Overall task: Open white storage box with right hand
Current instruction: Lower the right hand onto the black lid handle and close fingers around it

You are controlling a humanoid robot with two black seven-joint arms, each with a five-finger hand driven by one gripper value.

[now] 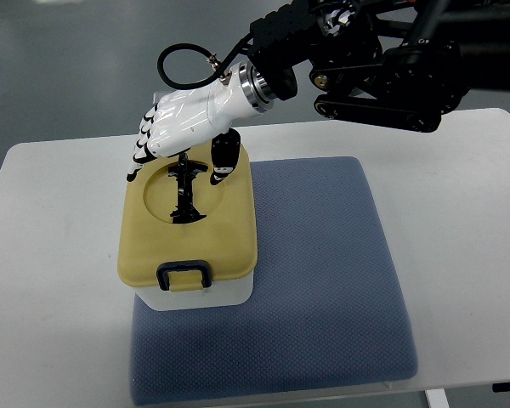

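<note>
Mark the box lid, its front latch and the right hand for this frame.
box lid (pixel 234 234), top view, bare yellow surface right of the recess
front latch (pixel 184 274), top view, dark clasp at the near edge
right hand (pixel 183 127), top view, white back of the hand

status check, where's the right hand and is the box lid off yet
Right robot hand over far edge of lid, fingers spread, holding nothing. White storage box shut, yellow lid on, dark clasp down. Left hand out of view. Nothing blocking.

The white plastic box with a yellow lid (pixel 189 246) sits on the left part of the blue-grey padded mat (pixel 323 280). The white robot right hand (pixel 183 127) blocks the lid's far edge. The mat's right part and the white surface (pixel 467 255) are bare.
</note>
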